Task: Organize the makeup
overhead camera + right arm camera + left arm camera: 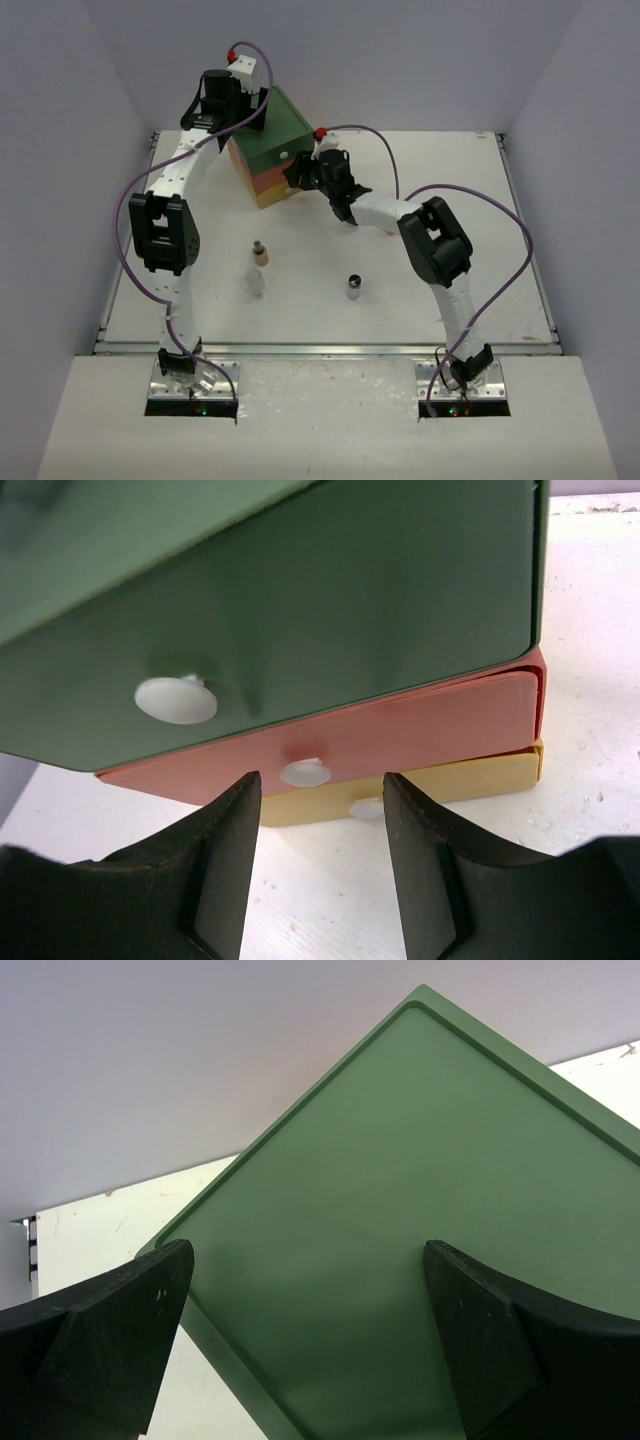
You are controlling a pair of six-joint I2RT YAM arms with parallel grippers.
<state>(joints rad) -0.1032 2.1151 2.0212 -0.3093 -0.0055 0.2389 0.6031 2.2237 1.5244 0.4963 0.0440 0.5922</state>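
Makeup items stand on the white table [480, 260], among them a tan capped bottle [260, 254], a small clear jar [256, 283] and a black-capped jar [354, 288]. No palettes are in view. My left gripper [238, 98] is open and empty just above the green top of the drawer chest [275, 135]; its fingers [110, 1340] frame that green top [400, 1220]. My right gripper [299, 176] is open at the chest's front. In the right wrist view the right gripper [320, 790] stands just before the orange drawer's white knob [305, 772], not touching it.
The chest has a green drawer with a knob [175, 700], an orange drawer [430, 725] and a yellow drawer [470, 775] with a knob [368, 808]; all look closed. It stands at the back, turned corner-on. Grey walls close in the table's back and sides.
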